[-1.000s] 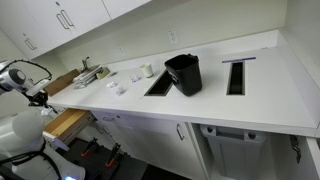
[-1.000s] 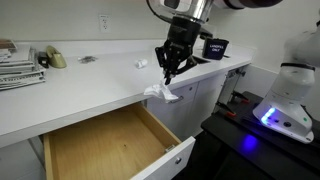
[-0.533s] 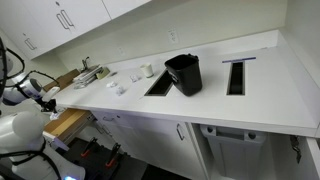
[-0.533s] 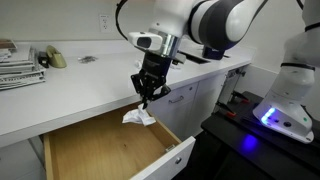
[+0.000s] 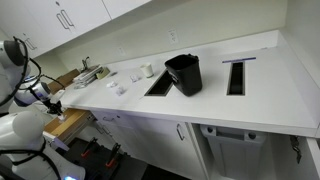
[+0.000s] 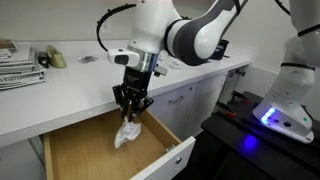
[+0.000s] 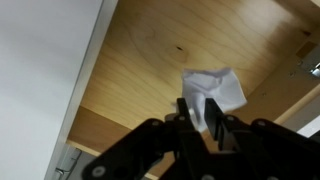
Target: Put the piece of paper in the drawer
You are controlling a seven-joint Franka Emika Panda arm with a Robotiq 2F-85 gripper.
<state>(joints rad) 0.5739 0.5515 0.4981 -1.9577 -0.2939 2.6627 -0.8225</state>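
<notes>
The drawer (image 6: 85, 150) stands pulled out under the white counter, its tan wooden inside showing in the wrist view (image 7: 160, 60) too. My gripper (image 6: 130, 108) hangs over the drawer's right half, letting go of the crumpled white piece of paper (image 6: 127, 134) just above the drawer floor. In the wrist view my gripper (image 7: 200, 112) releases the paper (image 7: 213, 92) from between its two dark fingers. In an exterior view the drawer (image 5: 68, 122) shows at the far left with the arm over it.
The white counter (image 6: 60, 95) runs behind the drawer with stacked papers (image 6: 20, 68) at its back left. A black bin (image 5: 184, 74) and two counter cut-outs (image 5: 236, 75) lie further along. White cabinet doors (image 6: 190, 100) sit to the drawer's right.
My gripper has moved left and down with the paper, from above the counter edge to inside the drawer's opening, close to its floor.
</notes>
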